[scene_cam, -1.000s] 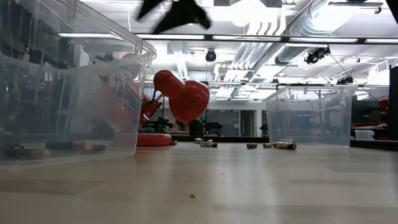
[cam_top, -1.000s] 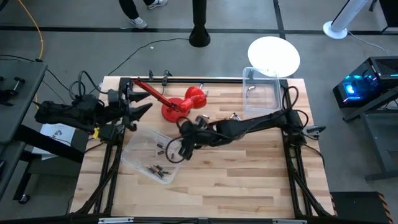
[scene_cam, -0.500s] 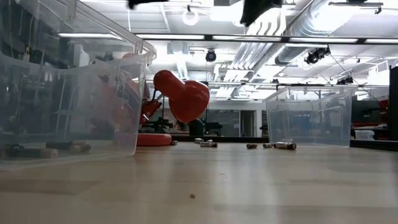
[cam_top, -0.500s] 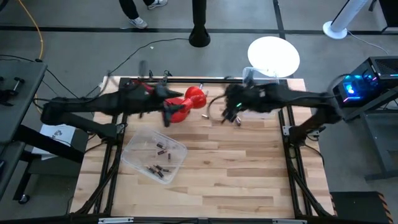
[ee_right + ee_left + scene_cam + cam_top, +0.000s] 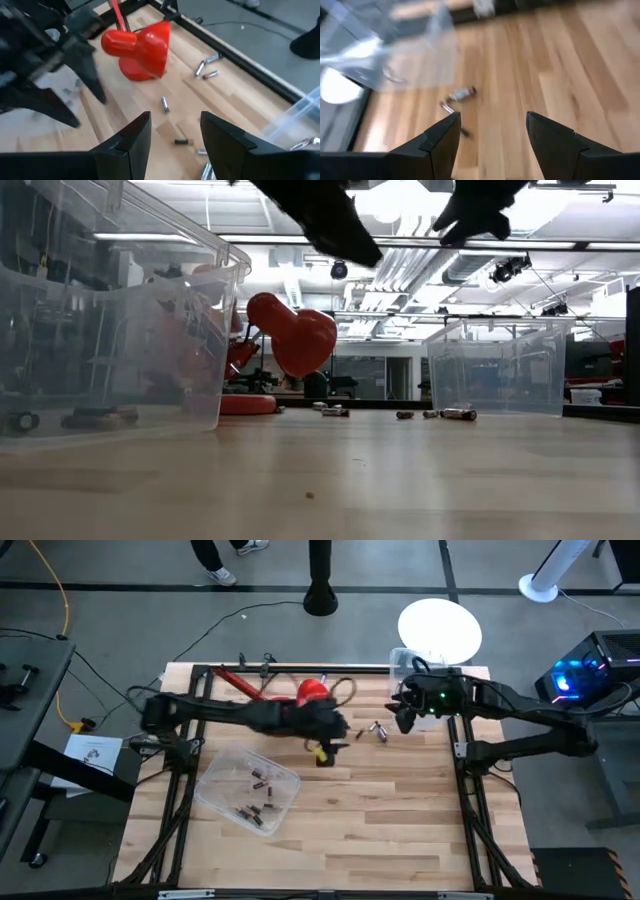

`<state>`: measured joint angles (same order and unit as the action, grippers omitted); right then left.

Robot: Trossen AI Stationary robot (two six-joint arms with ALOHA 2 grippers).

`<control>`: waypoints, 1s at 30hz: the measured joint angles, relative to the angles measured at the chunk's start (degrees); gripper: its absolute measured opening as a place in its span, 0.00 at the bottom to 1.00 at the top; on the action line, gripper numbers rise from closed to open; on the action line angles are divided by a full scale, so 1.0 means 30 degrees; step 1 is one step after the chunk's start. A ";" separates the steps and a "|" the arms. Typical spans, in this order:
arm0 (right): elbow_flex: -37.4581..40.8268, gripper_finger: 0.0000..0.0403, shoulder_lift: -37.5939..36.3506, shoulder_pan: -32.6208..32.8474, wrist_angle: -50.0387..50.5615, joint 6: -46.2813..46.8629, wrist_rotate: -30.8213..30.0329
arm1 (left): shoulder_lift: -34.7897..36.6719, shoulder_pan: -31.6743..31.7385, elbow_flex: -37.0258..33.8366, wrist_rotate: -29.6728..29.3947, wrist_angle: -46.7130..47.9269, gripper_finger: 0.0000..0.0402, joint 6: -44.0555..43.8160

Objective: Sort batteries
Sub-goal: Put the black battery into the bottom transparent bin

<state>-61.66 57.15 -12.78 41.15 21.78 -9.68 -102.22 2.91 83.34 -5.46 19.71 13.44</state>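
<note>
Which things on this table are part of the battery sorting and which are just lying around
Part of the job:
- loose batteries on the table
- batteries in the near clear bin
- far clear bin
- left gripper, open
- right gripper, open

Just lying about:
- red desk lamp
- cables
</note>
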 joint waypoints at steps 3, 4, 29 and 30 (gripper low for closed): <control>0.0513 0.41 -0.0166 0.0007 0.0009 0.0406 0.0139 | -0.2157 0.1215 0.2817 0.1168 0.2676 0.55 -0.0258; 0.0542 0.41 -0.0196 0.0007 -0.0015 0.0612 0.0252 | -0.2882 0.1594 0.3741 0.1352 0.3486 0.55 -0.0442; 0.0564 0.41 0.0070 0.0015 -0.2345 0.3102 0.0301 | -0.6934 0.5834 0.9058 -0.0019 0.9739 0.55 0.1571; 0.0564 0.41 0.0070 0.0015 -0.2379 0.3110 0.0301 | -0.6934 0.5916 0.9058 0.0009 1.0191 0.55 0.1571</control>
<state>-59.96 57.36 -12.73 34.01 31.11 -8.78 -123.02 20.65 110.52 -5.43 50.28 18.15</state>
